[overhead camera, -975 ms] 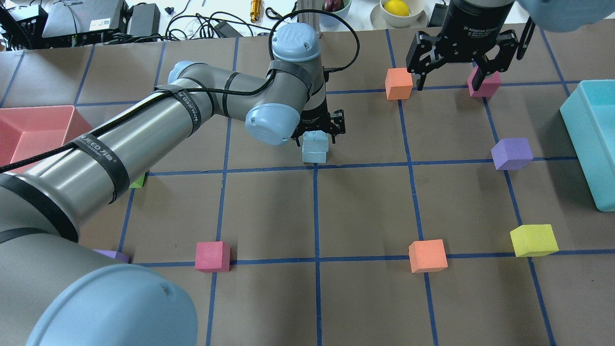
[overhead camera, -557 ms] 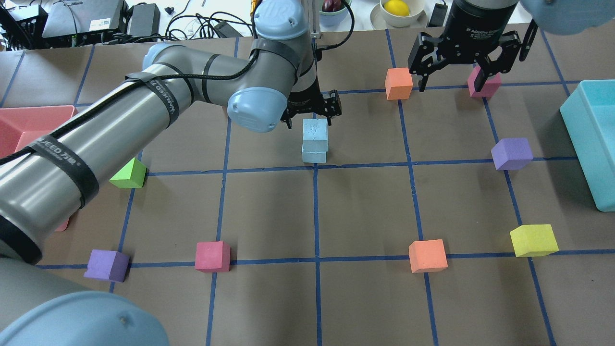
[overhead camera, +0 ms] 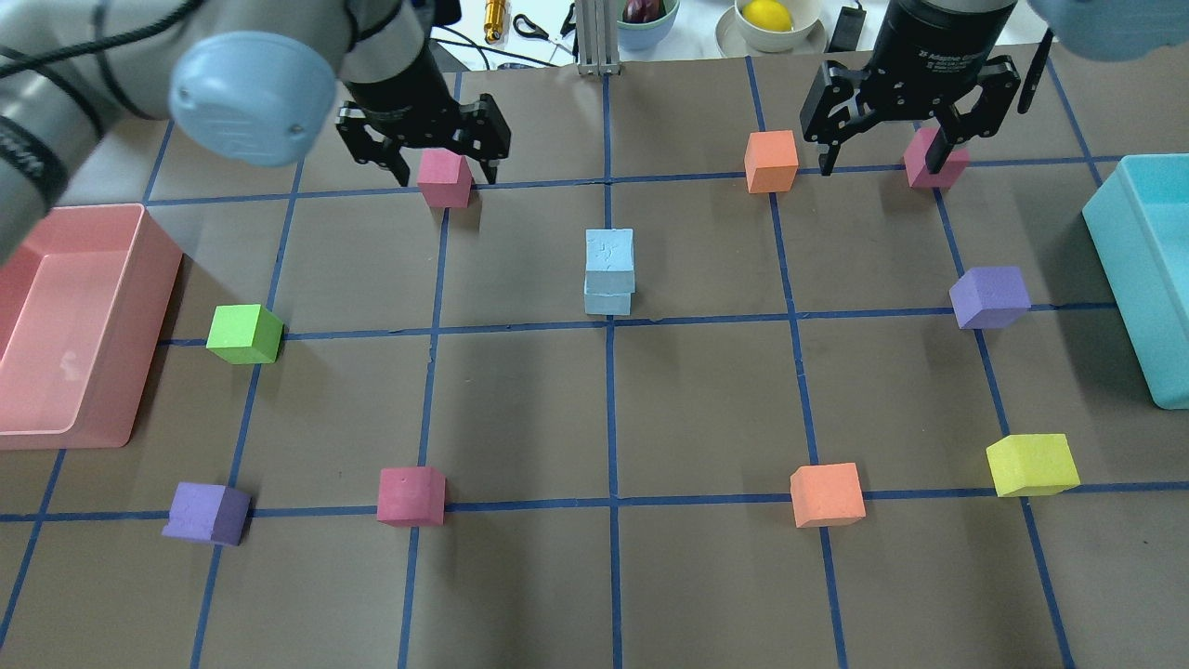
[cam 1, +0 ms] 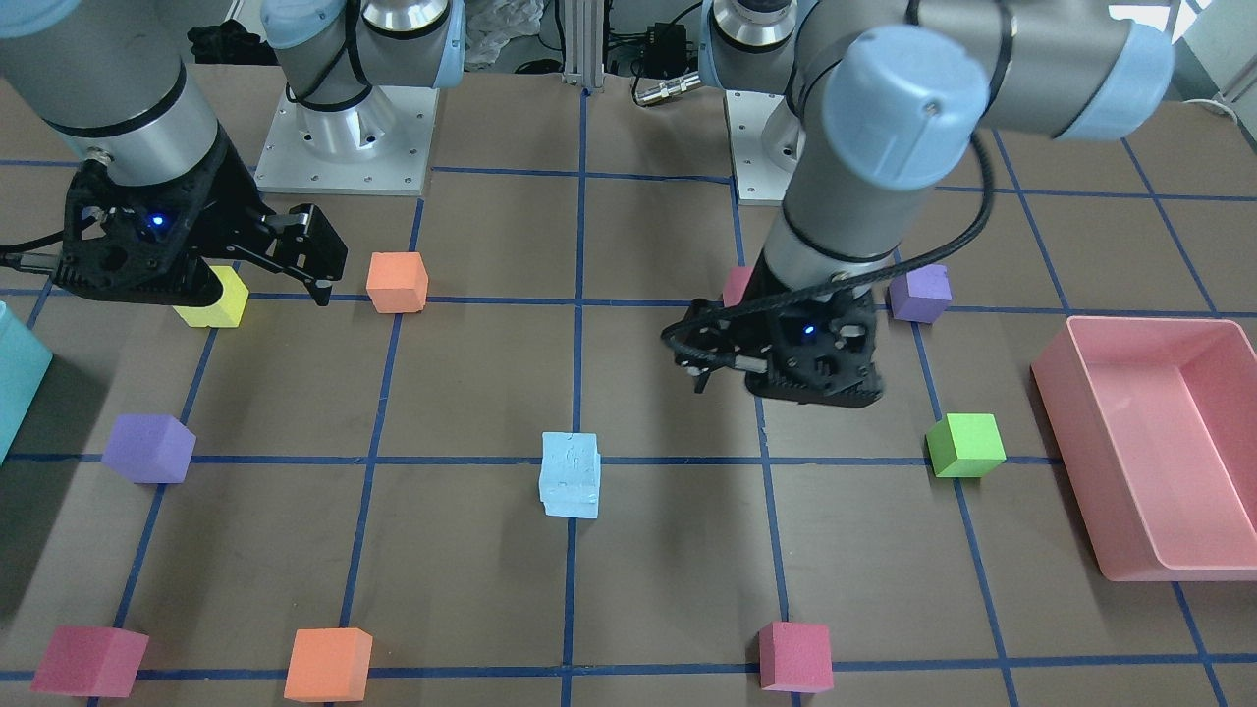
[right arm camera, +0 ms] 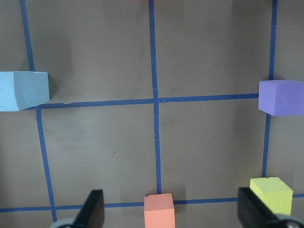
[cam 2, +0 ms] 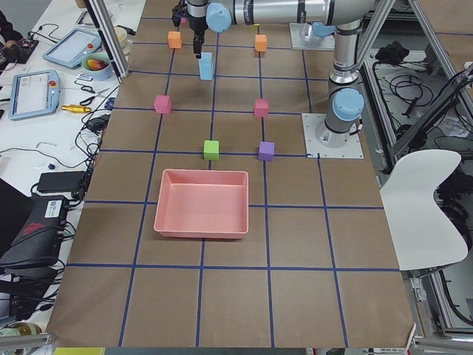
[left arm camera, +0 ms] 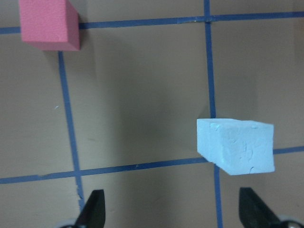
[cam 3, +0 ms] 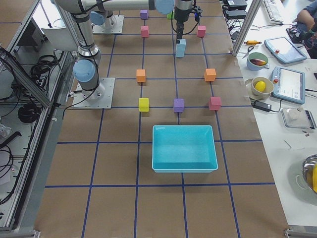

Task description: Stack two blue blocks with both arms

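Observation:
The two blue blocks stand stacked one on the other near the table's middle, beside a blue tape crossing; the stack also shows in the front view and the left wrist view. No gripper touches it. My left gripper is open and empty, raised at the back left above a pink cube. My right gripper is open and empty at the back right, between an orange cube and a pink cube.
A pink tray lies at the left edge and a teal bin at the right edge. Green, purple, yellow, orange, pink and purple cubes sit around the stack.
My left gripper has left the top blue block, risen and pulled back to the far left. The stack stays standing. My right gripper has barely moved.

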